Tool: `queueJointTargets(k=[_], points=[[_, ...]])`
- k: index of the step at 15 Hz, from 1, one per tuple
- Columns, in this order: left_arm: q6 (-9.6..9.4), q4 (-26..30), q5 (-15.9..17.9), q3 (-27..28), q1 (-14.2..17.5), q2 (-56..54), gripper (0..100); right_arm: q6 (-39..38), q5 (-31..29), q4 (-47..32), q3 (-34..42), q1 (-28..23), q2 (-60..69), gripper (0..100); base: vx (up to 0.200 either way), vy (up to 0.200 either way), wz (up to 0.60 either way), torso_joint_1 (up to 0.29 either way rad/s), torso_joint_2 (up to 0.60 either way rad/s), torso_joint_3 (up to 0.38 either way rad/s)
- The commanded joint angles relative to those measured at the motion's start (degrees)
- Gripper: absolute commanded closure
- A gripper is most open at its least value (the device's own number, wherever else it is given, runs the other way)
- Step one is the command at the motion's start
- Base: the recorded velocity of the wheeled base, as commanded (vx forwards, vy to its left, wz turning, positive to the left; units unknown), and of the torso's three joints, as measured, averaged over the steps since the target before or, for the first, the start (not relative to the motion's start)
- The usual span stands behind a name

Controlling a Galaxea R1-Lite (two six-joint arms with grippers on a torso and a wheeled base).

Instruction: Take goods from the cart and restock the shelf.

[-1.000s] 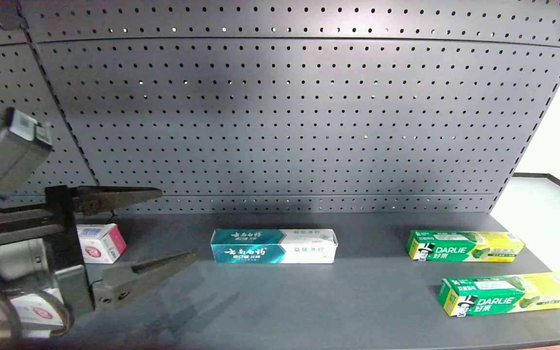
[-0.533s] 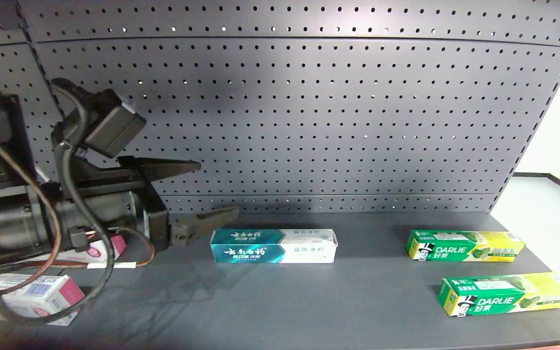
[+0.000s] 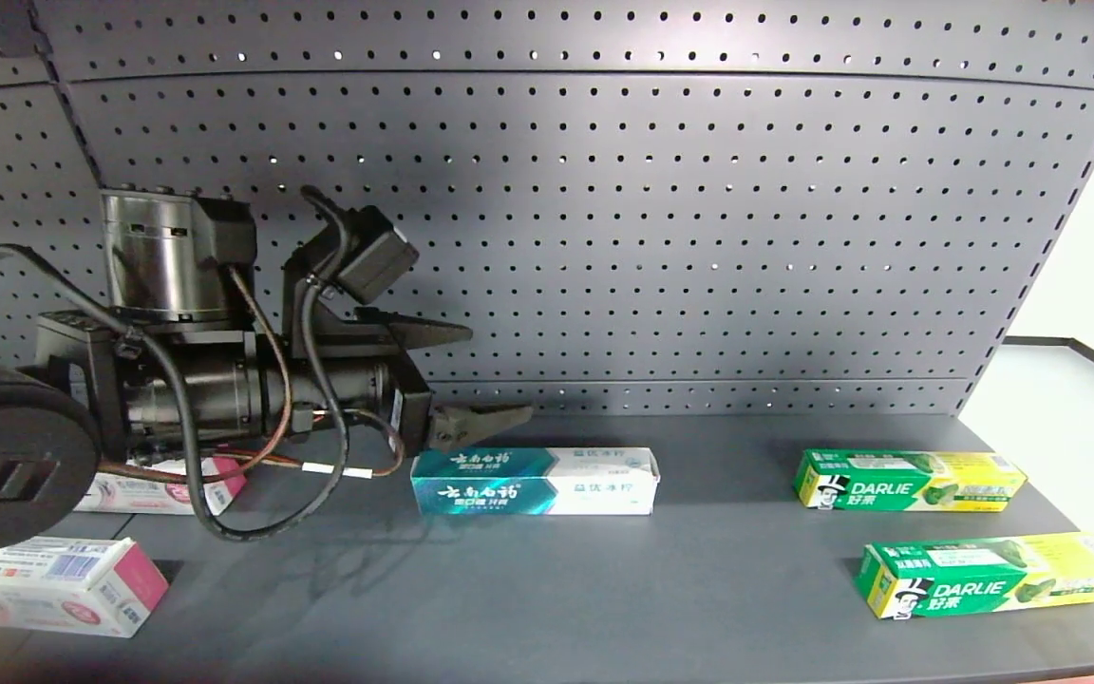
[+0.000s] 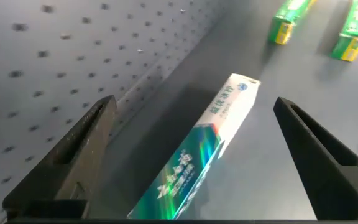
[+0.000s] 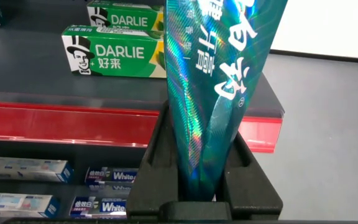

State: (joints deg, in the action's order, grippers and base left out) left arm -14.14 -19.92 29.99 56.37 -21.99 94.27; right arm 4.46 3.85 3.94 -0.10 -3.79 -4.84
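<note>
A teal-and-white toothpaste box lies on the dark shelf near its middle. My left gripper is open above the box's left end. In the left wrist view the same box lies below and between the spread fingers of the left gripper. My right gripper is shut on another teal holographic toothpaste box, held in front of the shelf's red edge.
Two green toothpaste boxes lie at the shelf's right end; one green box faces the right wrist view. Pink-and-white boxes lie at the left. A perforated back panel stands behind. A lower shelf holds more boxes.
My left arm has swung right along the shelf, from the pink boxes to the teal-and-white box. Its gripper stays open. The boxes have not moved.
</note>
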Motion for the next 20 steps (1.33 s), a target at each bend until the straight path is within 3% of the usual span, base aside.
queueJointTargets(k=[1,4,7,9,11,16,18,20], points=[[-0.19,0.1,0.0,0.2,0.0,1.5,0,0.0,0.0,0.0,0.0,0.0,-0.1,100,0.000,0.000,0.00,0.000,0.00,0.000],[-1.06,0.1,0.0,-0.9,0.1,1.3,0,0.0,0.0,0.0,0.0,0.0,-0.1,100,0.000,0.000,0.00,0.000,0.00,0.000],[-3.09,0.1,0.0,-3.4,0.1,-1.2,0,0.0,0.0,0.0,0.0,0.0,-0.1,100,0.000,0.000,0.00,0.000,0.00,0.000],[-5.11,3.0,0.0,-7.1,-0.6,-5.5,0,0.0,0.0,0.0,0.0,0.0,-0.1,100,0.000,0.000,0.00,0.000,0.00,0.000],[-5.46,3.5,1.7,-11.7,1.4,-7.6,0,0.0,-0.1,0.0,0.0,0.0,-0.1,100,0.000,0.000,0.00,0.000,0.00,0.000],[-6.60,3.6,1.5,-9.0,1.1,-7.1,0,0.0,0.0,0.0,0.0,0.0,-0.1,100,0.000,0.000,0.00,0.000,0.00,0.000],[-9.41,3.7,1.6,-9.5,0.9,-5.1,0,0.0,0.0,0.0,0.0,0.0,-0.1,100,0.000,0.000,0.00,0.000,0.00,0.000],[-10.91,3.7,2.0,-9.9,-0.5,-3.7,0,0.0,0.0,0.0,0.0,0.0,-0.1,100,0.000,0.000,0.00,0.000,0.00,0.000]])
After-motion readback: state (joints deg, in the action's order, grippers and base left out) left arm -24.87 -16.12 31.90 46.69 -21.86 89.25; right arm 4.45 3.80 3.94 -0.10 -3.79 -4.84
